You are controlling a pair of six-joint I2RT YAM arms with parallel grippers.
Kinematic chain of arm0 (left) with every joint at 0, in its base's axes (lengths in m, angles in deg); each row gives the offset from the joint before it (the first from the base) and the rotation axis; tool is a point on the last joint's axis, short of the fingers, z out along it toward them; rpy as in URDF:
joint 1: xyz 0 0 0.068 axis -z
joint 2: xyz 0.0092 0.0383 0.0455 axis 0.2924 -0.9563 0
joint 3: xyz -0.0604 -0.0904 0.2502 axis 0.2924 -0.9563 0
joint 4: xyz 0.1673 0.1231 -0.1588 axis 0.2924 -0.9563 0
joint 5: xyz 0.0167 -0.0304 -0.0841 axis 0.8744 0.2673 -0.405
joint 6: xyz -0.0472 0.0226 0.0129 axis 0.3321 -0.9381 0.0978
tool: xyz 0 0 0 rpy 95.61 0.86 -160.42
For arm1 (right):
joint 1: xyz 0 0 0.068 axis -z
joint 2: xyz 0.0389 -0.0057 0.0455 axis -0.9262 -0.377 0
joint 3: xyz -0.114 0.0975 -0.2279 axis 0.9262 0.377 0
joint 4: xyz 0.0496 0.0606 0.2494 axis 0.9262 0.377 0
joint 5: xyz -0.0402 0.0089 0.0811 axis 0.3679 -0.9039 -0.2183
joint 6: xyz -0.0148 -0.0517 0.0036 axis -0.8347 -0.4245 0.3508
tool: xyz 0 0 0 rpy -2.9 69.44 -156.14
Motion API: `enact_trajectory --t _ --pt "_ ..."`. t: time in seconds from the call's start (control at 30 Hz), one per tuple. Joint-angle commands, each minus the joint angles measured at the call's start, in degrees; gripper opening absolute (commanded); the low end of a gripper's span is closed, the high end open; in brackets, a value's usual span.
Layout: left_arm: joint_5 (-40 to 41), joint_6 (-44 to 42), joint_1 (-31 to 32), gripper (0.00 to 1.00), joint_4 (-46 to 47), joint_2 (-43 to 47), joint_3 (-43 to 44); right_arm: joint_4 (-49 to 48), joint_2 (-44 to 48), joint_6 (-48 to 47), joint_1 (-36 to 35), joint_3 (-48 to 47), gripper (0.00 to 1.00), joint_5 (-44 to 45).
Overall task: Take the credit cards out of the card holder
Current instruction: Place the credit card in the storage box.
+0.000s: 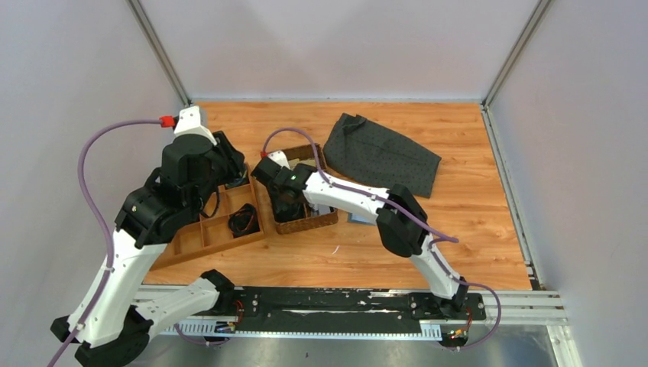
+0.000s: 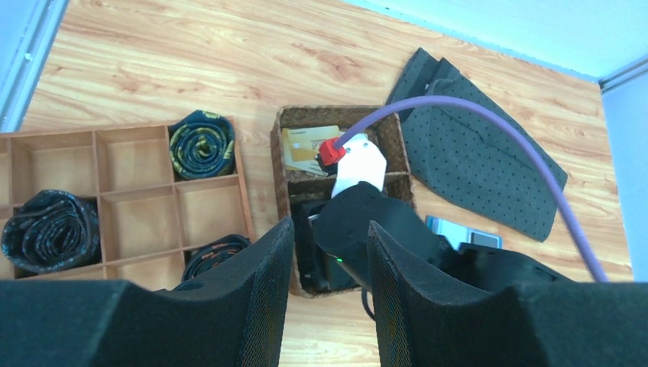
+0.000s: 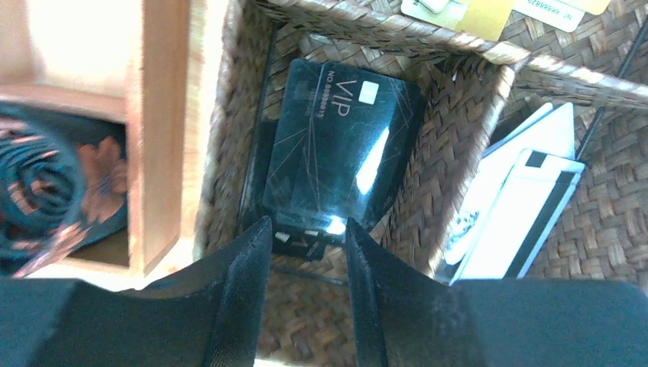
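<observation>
Credit cards (image 3: 336, 145) already in woven basket (image 3: 458, 92).
We note right gripper (image 3: 307, 225) open above them, left gripper (image 2: 330, 225) open, empty; card holder (image 2: 451, 227) right of basket, remaining contents unclear.

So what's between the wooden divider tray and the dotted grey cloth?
The woven basket, holding cards, with the right gripper over it; the left wrist view shows it best.
</observation>
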Motion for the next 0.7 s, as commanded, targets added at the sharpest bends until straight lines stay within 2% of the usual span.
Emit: enact_trajectory --t 0.0,0.1,0.27,0.37,0.5,0.6,0.67 --pt "0.6 0.7 -0.3 0.43 -0.4 -0.6 -0.3 -2.3 9.1 -0.1 0.1 3.5 0.46 -3.5" --pt "-0.1 0.6 -0.4 0.43 -0.4 -1.5 0.0 -6.5 14.8 -1.3 1.3 9.5 0.53 -4.5" --pt "-2.4 1.2 -0.4 0.43 -0.1 -3.3 0.0 -9.2 26.3 -2.6 5.8 22.6 0.54 -4.6" --pt "-7.2 0.9 -0.3 0.43 0.0 -6.6 -0.7 -9.6 34.1 -5.7 8.9 30.9 0.55 -1.5" --pt "-17.6 -0.8 0.3 0.44 1.8 -15.4 -2.1 -10.9 44.7 -5.7 18.9 45.2 0.56 -5.3" --pt "-19.2 -0.8 4.4 0.44 4.9 -21.6 -2.6 -12.9 50.9 -5.1 28.4 55.0 0.56 -10.1" --pt "-21.1 0.1 8.0 0.44 8.1 -25.4 -2.6 -15.0 54.1 -4.6 35.0 60.8 0.56 -16.8"
